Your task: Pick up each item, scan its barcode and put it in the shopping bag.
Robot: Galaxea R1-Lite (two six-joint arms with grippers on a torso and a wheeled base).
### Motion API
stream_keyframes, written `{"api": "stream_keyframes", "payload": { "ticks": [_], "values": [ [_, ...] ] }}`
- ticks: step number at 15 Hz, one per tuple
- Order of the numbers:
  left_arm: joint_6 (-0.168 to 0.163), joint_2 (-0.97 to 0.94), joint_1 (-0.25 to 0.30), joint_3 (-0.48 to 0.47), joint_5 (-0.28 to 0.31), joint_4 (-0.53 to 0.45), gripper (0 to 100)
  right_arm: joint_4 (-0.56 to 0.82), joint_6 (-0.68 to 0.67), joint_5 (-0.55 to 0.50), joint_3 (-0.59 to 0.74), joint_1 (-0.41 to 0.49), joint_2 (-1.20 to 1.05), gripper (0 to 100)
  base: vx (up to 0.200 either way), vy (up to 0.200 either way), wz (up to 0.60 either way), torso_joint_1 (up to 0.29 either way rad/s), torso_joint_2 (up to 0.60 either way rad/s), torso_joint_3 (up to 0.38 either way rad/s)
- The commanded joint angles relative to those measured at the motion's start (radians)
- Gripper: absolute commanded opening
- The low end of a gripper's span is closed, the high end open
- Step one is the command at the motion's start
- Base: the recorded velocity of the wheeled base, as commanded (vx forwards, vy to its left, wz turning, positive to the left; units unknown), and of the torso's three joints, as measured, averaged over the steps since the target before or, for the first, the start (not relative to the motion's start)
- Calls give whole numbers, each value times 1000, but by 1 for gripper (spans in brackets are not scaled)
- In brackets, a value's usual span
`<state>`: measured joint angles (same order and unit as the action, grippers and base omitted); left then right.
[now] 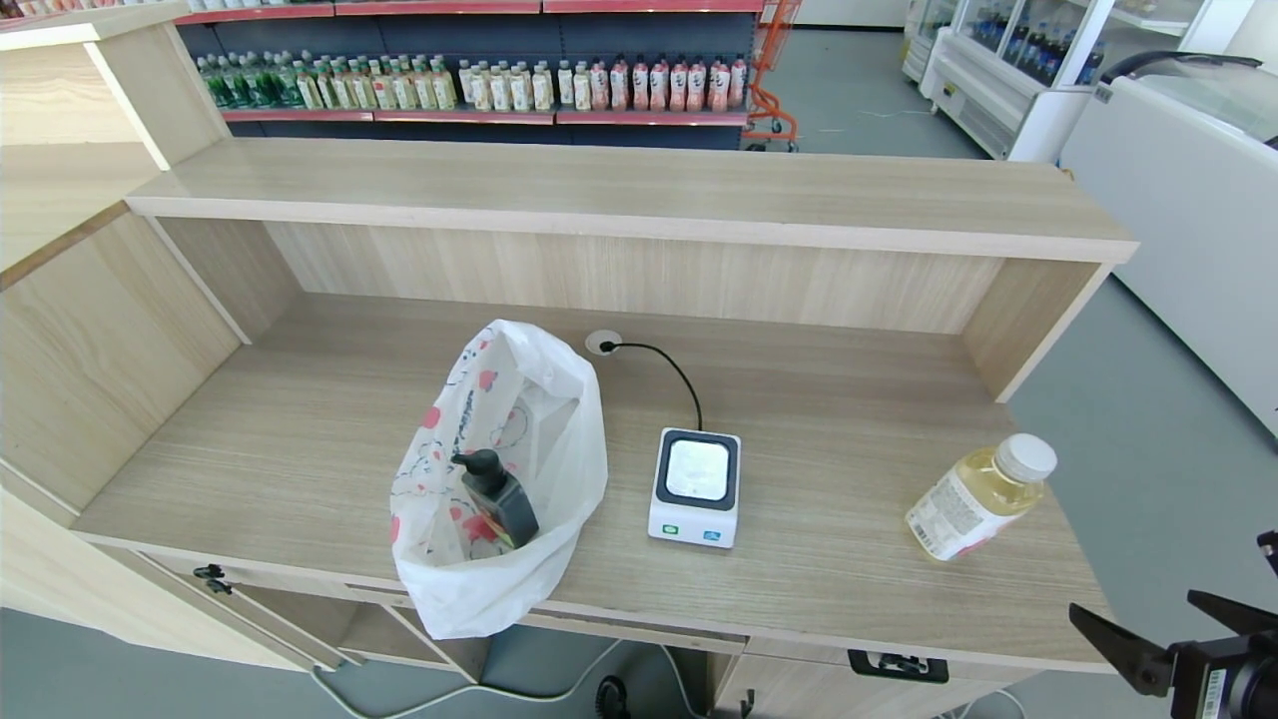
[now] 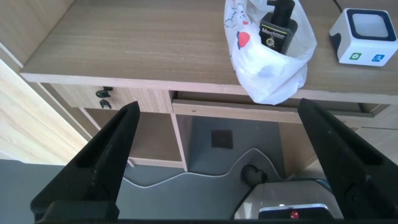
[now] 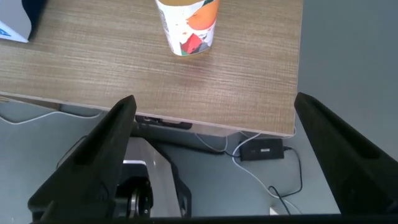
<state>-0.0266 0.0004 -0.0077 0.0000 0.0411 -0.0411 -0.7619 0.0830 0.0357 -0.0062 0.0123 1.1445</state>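
A white plastic shopping bag (image 1: 499,479) with red prints stands open on the wooden counter (image 1: 300,419), left of the white barcode scanner (image 1: 696,486). A black pump bottle (image 1: 496,496) leans inside the bag. A bottle of yellow liquid (image 1: 978,497) with a white cap stands near the counter's right end. My right gripper (image 1: 1168,621) hangs open and empty in front of that bottle (image 3: 186,25), off the counter's front edge. My left gripper (image 2: 217,168) is open and empty, in front of the counter, above the height of its top.
The scanner's black cable (image 1: 669,369) runs back to a grommet. A raised ledge (image 1: 639,200) and side walls enclose the counter. Drawers with a key (image 2: 104,96) sit under the front edge. Cables and a power adapter (image 3: 261,149) lie on the floor.
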Motion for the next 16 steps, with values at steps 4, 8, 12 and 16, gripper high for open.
{"api": "stream_keyframes", "payload": {
  "ticks": [4, 8, 12, 16],
  "values": [
    [2, 0, 0, 0, 2, 1, 100, 0, 4, 0, -3, 0, -6, 100, -50, 0, 0, 2, -1, 2],
    [2, 0, 0, 0, 0, 0, 100, 0, 4, 0, -3, 0, -5, 100, -50, 0, 0, 1, 2, 1],
    [-4, 0, 0, 0, 2, 0, 100, 0, 3, -2, -9, 3, 0, 100, 0, -50, 0, 4, 2, 1],
    [-4, 0, 0, 0, 2, 0, 100, 0, 3, -4, 5, 20, -3, 100, 0, -150, 0, -3, 3, 3]
  ]
}}
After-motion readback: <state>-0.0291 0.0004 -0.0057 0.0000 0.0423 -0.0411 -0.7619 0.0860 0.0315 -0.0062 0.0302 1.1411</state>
